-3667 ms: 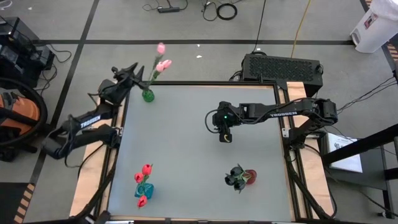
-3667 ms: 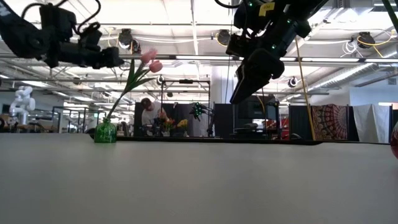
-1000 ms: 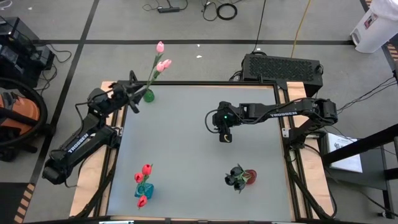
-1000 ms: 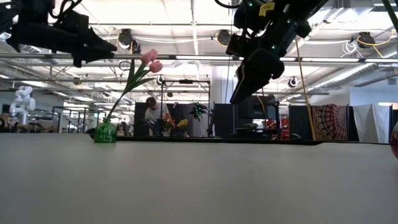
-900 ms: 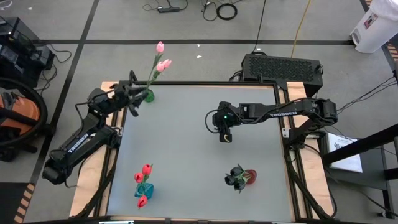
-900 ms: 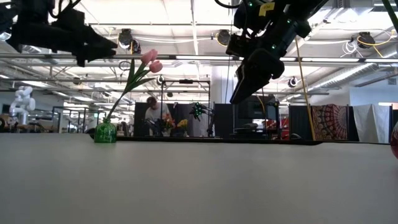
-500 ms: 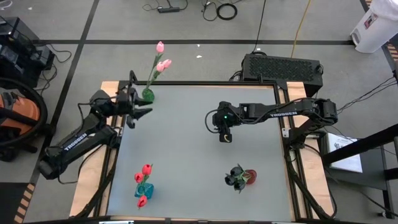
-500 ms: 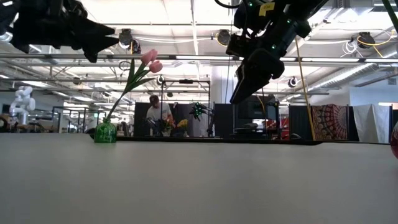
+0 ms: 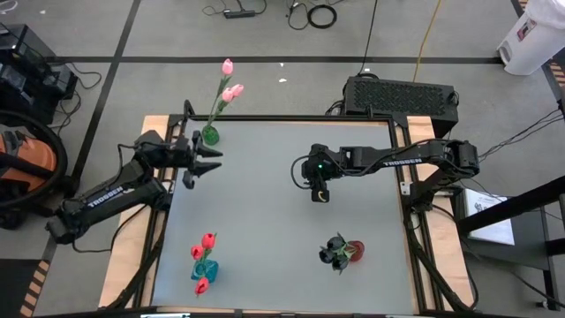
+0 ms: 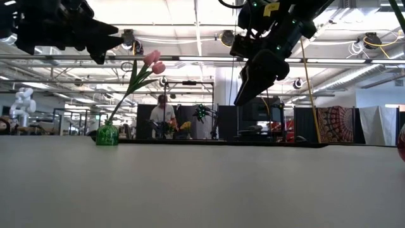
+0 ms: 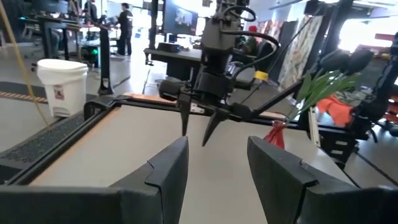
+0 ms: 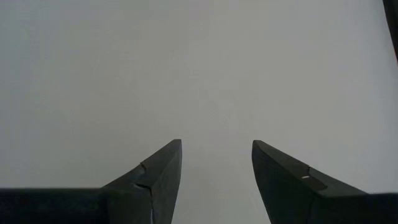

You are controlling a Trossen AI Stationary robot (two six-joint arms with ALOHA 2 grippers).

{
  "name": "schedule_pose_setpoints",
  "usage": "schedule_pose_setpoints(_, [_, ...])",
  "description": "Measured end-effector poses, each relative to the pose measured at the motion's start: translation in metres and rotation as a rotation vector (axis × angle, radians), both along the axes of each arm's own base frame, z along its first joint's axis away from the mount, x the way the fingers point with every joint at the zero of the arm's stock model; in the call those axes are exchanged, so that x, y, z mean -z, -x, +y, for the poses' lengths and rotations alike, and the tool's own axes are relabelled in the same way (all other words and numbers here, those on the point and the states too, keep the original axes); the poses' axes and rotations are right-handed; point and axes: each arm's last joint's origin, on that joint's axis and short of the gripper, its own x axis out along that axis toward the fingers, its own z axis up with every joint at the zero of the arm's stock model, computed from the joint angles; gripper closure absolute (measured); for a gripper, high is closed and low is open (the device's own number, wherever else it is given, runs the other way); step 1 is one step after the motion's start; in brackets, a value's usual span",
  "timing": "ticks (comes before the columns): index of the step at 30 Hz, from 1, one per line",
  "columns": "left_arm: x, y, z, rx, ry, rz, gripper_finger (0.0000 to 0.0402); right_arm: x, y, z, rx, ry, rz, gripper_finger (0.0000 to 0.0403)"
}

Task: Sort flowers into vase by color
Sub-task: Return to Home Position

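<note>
Starting at the near side of the table (image 9: pixel 274 230): the blue vase (image 9: pixel 204 270) sits toward the left corner with the red flowers (image 9: pixel 208 240) stuck in it. Over on the right is the red vase (image 9: pixel 355 251) holding the black flowers (image 9: pixel 335 253). The two vases are well apart.

Further in, around mid-table, the right claw (image 9: pixel 320 195) hangs above the surface pointing down at a slant. Its fingers are spread with nothing between them, and its own wrist cam sees only bare table through the gap. Going by the low view it's clear of the tabletop.

A bit further back on the left, the left claw (image 9: pixel 212 159) is up in the air just inside the table's left edge, aimed across toward the right arm. It's also released and empty.

At the far left corner stands the green vase (image 9: pixel 210 136) with the pink flowers (image 9: pixel 229 88), their stems leaning out past the far edge. The left claw is near that vase but not touching it.

Way behind all that, a person (image 10: pixel 163 117) stands in the room.
</note>
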Motion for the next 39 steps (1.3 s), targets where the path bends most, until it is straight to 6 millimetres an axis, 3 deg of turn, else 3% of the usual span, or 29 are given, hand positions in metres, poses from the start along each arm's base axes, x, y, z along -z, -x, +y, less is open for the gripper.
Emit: schedule_pose_setpoints(39, [-0.0007,0.0001,0.0013,-0.044,0.001,-0.006,0.0230,0.0000,0.0000,0.0000,0.000,0.000,0.000,0.0215])
